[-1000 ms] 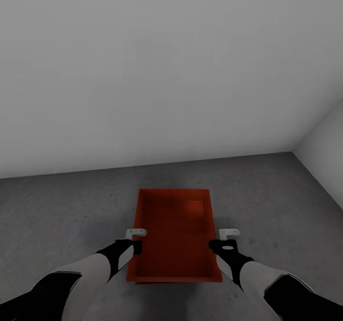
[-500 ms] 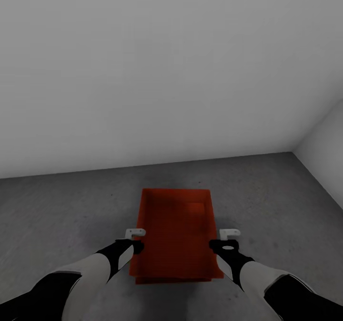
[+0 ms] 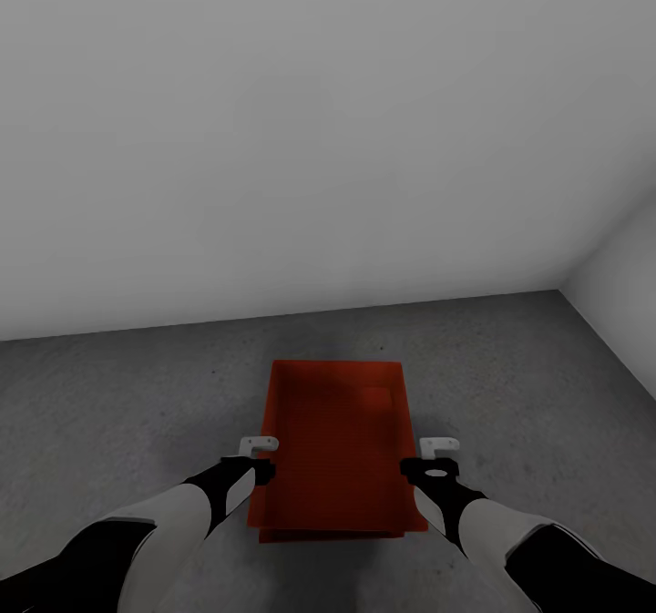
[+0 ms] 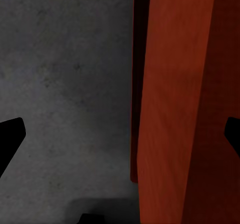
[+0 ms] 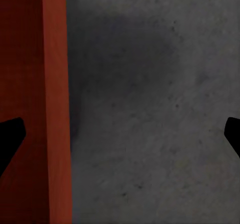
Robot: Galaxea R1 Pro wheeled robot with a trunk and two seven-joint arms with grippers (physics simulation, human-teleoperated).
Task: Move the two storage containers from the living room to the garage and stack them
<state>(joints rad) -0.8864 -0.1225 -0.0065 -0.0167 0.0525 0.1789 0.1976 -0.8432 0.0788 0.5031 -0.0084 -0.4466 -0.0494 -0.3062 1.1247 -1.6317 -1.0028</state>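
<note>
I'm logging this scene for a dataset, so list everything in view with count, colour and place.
Bins: orange-red; an upper one sits on a lower edge that peeks out at the near end, so probably two, stacked on the floor in front of the robot.
Floor: one, dark grey mottled concrete, under the bins.
Walls: two, plain white, one ahead and one to the right, meeting at a corner.
Left end effector: one, black tips with a white bracket by the wrist, open astride the bins' left wall.
Right end effector: one, same colours, open astride the right wall.
Arms: two, white and black, at the near edge.
</note>
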